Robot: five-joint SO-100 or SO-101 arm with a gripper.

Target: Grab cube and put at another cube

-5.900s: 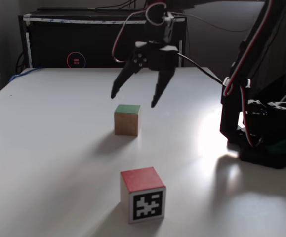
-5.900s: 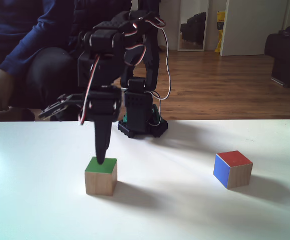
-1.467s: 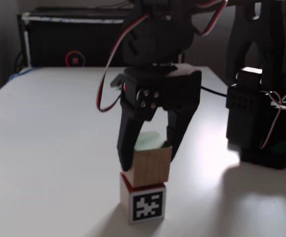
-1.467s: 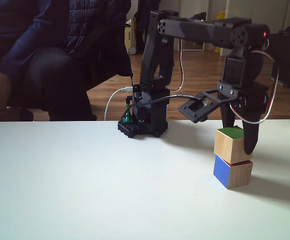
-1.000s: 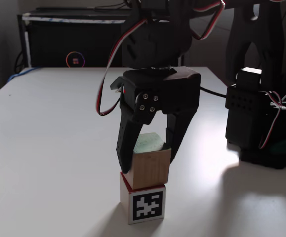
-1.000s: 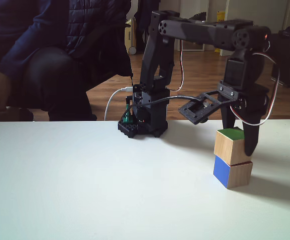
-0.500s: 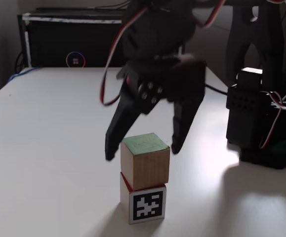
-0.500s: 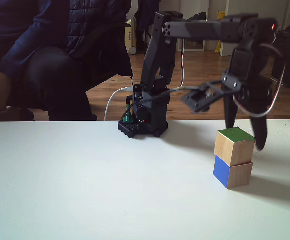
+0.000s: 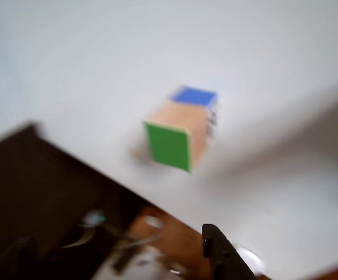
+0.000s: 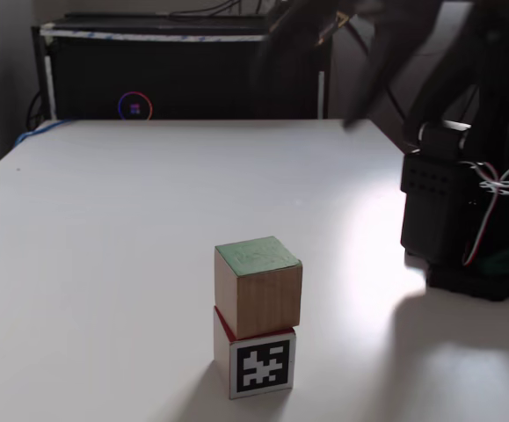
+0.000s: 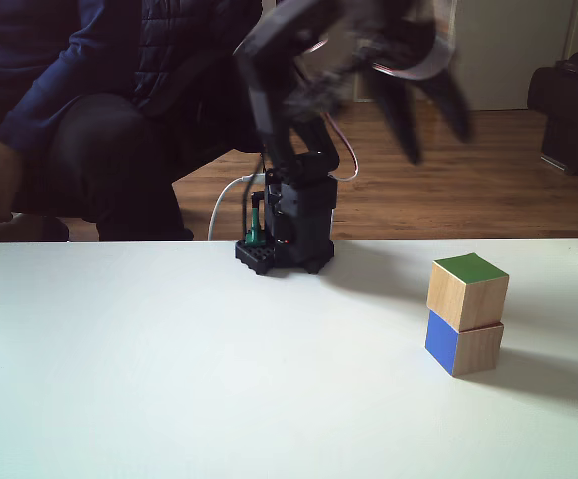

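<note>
The cube (image 10: 258, 294), wood with a green top face, rests stacked on another cube (image 10: 258, 365), whose front carries a black-and-white marker. In a fixed view from the side, the cube (image 11: 465, 291) sits slightly twisted on another cube (image 11: 460, 346), which shows its blue face. The blurred other view looks down on the cube's green face (image 9: 169, 146) with a blue face (image 9: 193, 96) behind it. My gripper (image 10: 320, 79) is a motion-blurred shape high above the table, open and holding nothing. From the side the gripper (image 11: 430, 115) hangs well above and left of the stack.
The arm's black base (image 10: 465, 220) stands at the table's right; in the side fixed view the base (image 11: 289, 230) is at the far edge. A seated person (image 11: 69, 110) is behind the table. A black cabinet (image 10: 149, 70) stands at the back.
My gripper has opened wider, let go of the cube and swung up and away from the stack. The cube stays on top of another cube.
</note>
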